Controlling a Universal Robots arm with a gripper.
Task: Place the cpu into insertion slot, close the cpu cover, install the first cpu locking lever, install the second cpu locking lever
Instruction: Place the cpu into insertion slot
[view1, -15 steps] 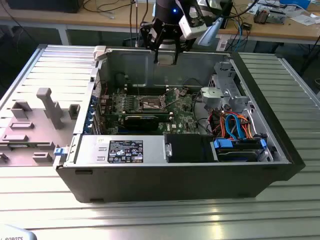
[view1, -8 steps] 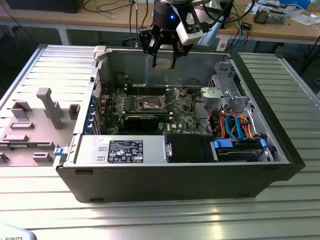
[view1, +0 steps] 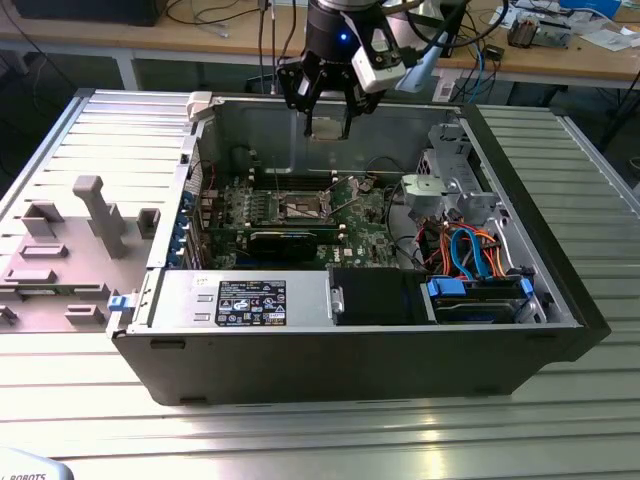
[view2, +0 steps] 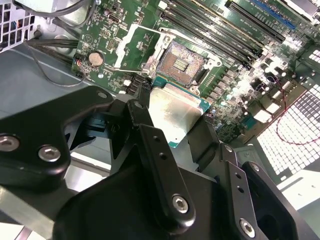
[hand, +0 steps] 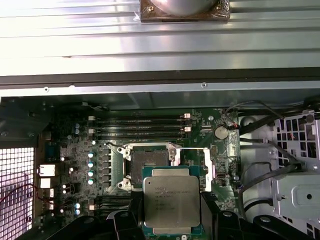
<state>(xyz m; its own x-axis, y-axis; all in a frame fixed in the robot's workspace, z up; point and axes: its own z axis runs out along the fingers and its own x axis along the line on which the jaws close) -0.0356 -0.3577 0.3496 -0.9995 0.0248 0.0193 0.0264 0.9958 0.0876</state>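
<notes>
My gripper (view1: 327, 122) hangs over the back of the open computer case, shut on the cpu (view1: 326, 128). Both wrist views show the cpu (view2: 172, 112) (hand: 171, 200), a silver-topped square chip with a green rim, pinched between two black fingers (view2: 145, 112). The insertion slot (view2: 181, 62) (hand: 150, 162) (view1: 303, 207) lies bare on the green motherboard, below and ahead of the chip and apart from it. The cpu cover (view2: 131, 67) is flipped open beside the socket. The thin wire locking levers stand released along the socket's sides.
The case's rear wall (view1: 260, 125) rises just behind the gripper. A long black card (view1: 290, 240) and the power supply (view1: 250, 300) lie in front of the socket. The drive cage (view1: 455, 175) and coloured cables (view1: 470, 255) are at the exterior view's right. Grey fixture blocks (view1: 100, 215) stand outside, left.
</notes>
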